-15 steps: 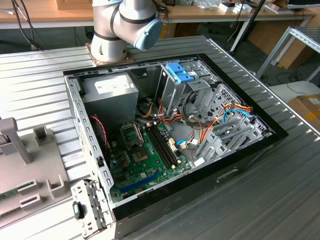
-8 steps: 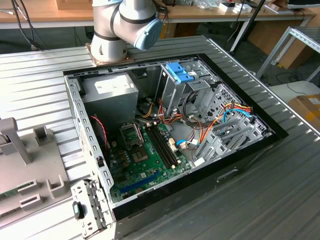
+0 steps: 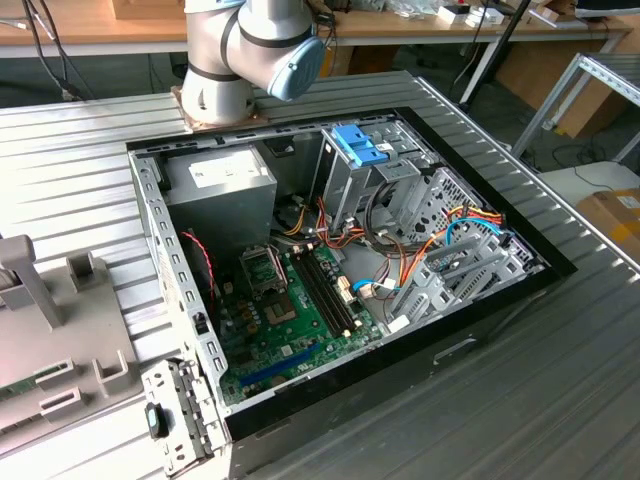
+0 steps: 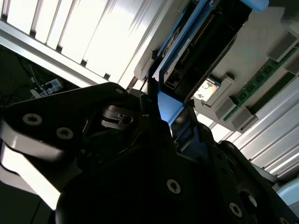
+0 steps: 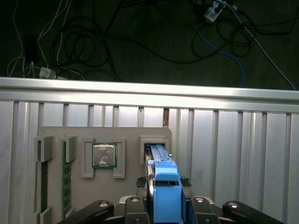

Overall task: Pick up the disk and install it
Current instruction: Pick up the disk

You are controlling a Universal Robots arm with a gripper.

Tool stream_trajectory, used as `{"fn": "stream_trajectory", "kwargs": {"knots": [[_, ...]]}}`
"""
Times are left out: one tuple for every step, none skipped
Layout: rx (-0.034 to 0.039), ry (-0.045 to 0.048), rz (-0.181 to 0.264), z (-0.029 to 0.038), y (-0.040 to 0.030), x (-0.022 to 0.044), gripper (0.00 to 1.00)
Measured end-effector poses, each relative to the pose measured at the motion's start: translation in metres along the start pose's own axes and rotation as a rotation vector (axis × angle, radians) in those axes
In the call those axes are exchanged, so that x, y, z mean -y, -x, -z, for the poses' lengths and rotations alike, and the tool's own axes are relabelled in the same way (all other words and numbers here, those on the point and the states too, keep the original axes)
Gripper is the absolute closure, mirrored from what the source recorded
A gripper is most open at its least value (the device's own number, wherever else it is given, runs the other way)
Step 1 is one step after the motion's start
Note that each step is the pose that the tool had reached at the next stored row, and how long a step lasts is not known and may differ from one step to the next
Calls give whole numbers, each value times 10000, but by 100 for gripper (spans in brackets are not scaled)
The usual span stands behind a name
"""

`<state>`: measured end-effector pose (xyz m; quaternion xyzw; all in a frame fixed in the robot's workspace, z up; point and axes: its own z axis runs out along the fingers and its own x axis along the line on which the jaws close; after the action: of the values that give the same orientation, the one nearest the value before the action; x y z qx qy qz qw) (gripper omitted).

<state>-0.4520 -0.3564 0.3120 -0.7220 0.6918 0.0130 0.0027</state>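
The gripper (image 5: 164, 184) is clamped on the blue side frame of the disk (image 5: 160, 161), which stands on edge in a pocket of the grey holder tray (image 5: 126, 135). The tray's next pocket holds a processor chip (image 5: 104, 155), and beyond that a green memory stick (image 5: 66, 179). The print on the power-supply box (image 3: 220, 190) label is too small to read.

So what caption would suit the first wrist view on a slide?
End effector gripping the blue-framed disk edge-on at a slot in the grey parts holder.
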Motion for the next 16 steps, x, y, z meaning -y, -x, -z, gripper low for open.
{"fn": "stream_trajectory", "kwargs": {"knots": [[0,0,0,0,0,0,64],[1,0,0,0,0,0,64],[1,0,0,0,0,0,64],[1,0,0,0,0,0,64],[2,0,0,0,0,0,64],[67,-3,3,0,-3,0,64],[39,-4,-1,-1,-1,0,64],[15,0,0,-1,-3,0,64],[-62,2,-2,-2,-2,0,64],[-370,15,-6,-3,-3,0,64],[-632,27,-10,-4,-2,0,64],[-391,16,-5,-4,-4,0,64],[-249,12,-4,-3,-4,0,64],[53,-3,-6,-4,-5,0,64],[205,-9,-15,-4,-6,0,64],[206,-9,-16,-4,-5,0,64]]}}
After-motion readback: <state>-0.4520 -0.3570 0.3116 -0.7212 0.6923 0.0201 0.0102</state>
